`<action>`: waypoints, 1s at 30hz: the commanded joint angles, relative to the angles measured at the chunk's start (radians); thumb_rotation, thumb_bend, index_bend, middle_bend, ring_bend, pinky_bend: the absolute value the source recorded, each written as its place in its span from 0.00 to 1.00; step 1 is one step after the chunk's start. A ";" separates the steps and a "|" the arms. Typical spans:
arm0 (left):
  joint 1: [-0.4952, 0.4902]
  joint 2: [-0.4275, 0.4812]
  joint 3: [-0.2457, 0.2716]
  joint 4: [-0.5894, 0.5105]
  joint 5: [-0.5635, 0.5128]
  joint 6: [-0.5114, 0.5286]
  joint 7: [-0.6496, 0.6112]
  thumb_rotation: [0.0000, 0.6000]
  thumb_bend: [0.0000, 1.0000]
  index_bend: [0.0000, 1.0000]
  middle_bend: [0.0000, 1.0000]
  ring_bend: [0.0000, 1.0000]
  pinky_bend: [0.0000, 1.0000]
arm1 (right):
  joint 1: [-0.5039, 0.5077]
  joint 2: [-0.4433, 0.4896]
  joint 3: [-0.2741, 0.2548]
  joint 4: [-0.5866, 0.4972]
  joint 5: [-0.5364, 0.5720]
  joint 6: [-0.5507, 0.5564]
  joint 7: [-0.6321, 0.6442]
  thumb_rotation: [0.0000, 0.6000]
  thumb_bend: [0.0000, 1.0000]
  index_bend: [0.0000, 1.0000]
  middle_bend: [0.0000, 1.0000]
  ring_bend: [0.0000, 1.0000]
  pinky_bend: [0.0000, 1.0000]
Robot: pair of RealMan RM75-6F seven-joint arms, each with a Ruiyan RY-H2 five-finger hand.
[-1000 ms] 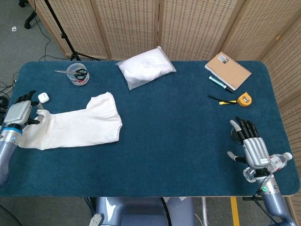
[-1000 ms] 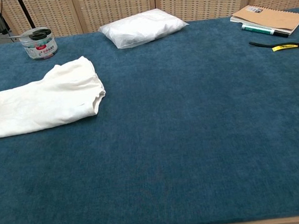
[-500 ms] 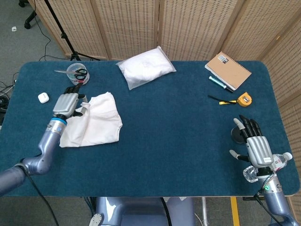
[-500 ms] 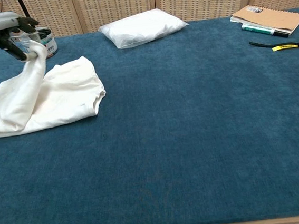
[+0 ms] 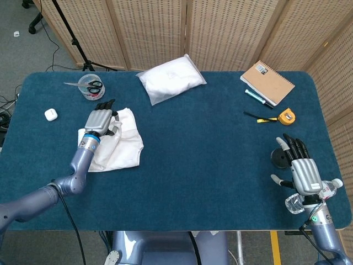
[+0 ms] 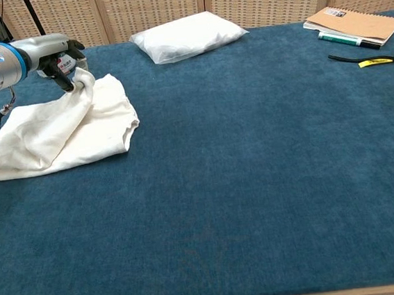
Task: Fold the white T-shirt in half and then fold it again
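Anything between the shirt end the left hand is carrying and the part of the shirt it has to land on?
Nothing visible. The left hand holds the T-shirt end over the flat half, with only cloth below. The scissors tub sits behind, off that path.

T-shirt [image 5: 118,144] lies at the table's [image 5: 209,165] left; plastic bag [image 5: 170,79] behind it, notebook [image 5: 267,81] far right

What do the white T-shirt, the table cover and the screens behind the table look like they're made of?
White T-shirt: soft matte cloth, likely cotton; it drapes and creases. Table cover: dark teal felt or short-pile fabric; fuzzy, no shine. Screens: apparently woven cane in pale wood frames.
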 commanded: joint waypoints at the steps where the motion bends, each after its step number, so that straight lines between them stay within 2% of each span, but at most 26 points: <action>1: -0.011 -0.018 0.001 0.012 -0.022 -0.004 0.002 1.00 0.27 0.11 0.00 0.00 0.00 | 0.000 0.000 -0.001 0.000 -0.001 0.000 -0.001 1.00 0.00 0.00 0.00 0.00 0.00; 2: -0.009 -0.021 -0.003 0.011 -0.013 0.004 -0.011 1.00 0.18 0.02 0.00 0.00 0.00 | 0.000 0.000 -0.001 0.000 -0.001 0.001 -0.002 1.00 0.00 0.00 0.00 0.00 0.00; 4: 0.002 -0.025 -0.018 0.004 0.036 0.033 -0.069 1.00 0.03 0.00 0.00 0.00 0.00 | -0.001 0.000 0.000 -0.001 -0.001 0.002 -0.002 1.00 0.00 0.00 0.00 0.00 0.00; 6: 0.014 -0.026 -0.027 0.000 0.095 0.059 -0.132 1.00 0.00 0.00 0.00 0.00 0.00 | -0.001 0.000 0.000 -0.001 -0.001 0.002 -0.001 1.00 0.00 0.00 0.00 0.00 0.00; 11: 0.048 0.017 -0.022 -0.043 0.235 0.090 -0.271 1.00 0.00 0.00 0.00 0.00 0.00 | 0.000 0.000 -0.002 -0.002 -0.004 0.001 -0.003 1.00 0.00 0.00 0.00 0.00 0.00; 14: 0.084 0.080 0.019 -0.101 0.345 0.099 -0.344 1.00 0.00 0.00 0.00 0.00 0.00 | -0.001 0.001 -0.002 -0.004 -0.005 0.004 -0.003 1.00 0.00 0.00 0.00 0.00 0.00; 17: 0.136 0.163 0.086 -0.156 0.483 0.126 -0.439 1.00 0.00 0.00 0.00 0.00 0.00 | -0.002 0.002 0.000 -0.006 -0.004 0.006 -0.002 1.00 0.00 0.00 0.00 0.00 0.00; 19: 0.165 0.198 0.123 -0.167 0.558 0.152 -0.506 1.00 0.05 0.01 0.00 0.00 0.00 | -0.002 0.002 -0.001 -0.008 -0.004 0.006 -0.003 1.00 0.00 0.00 0.00 0.00 0.00; 20: 0.180 0.215 0.146 -0.166 0.599 0.167 -0.550 1.00 0.07 0.03 0.00 0.00 0.00 | -0.002 0.002 -0.001 -0.008 -0.005 0.006 -0.004 1.00 0.00 0.00 0.00 0.00 0.00; 22: 0.204 0.240 0.184 -0.162 0.655 0.187 -0.613 1.00 0.14 0.13 0.00 0.00 0.00 | -0.002 0.002 -0.001 -0.009 -0.006 0.006 -0.006 1.00 0.00 0.00 0.00 0.00 0.00; 24: 0.225 0.256 0.225 -0.146 0.711 0.209 -0.668 1.00 0.16 0.20 0.00 0.00 0.00 | -0.002 0.002 -0.002 -0.012 -0.007 0.007 -0.008 1.00 0.00 0.00 0.00 0.00 0.00; 26: 0.247 0.259 0.260 -0.125 0.755 0.239 -0.713 1.00 0.17 0.21 0.00 0.00 0.00 | -0.003 0.002 -0.003 -0.013 -0.009 0.008 -0.012 1.00 0.00 0.00 0.00 0.00 0.00; 30: 0.277 0.234 0.295 -0.057 0.810 0.305 -0.764 1.00 0.19 0.24 0.00 0.00 0.00 | -0.004 0.002 -0.004 -0.016 -0.009 0.009 -0.014 1.00 0.00 0.00 0.00 0.00 0.00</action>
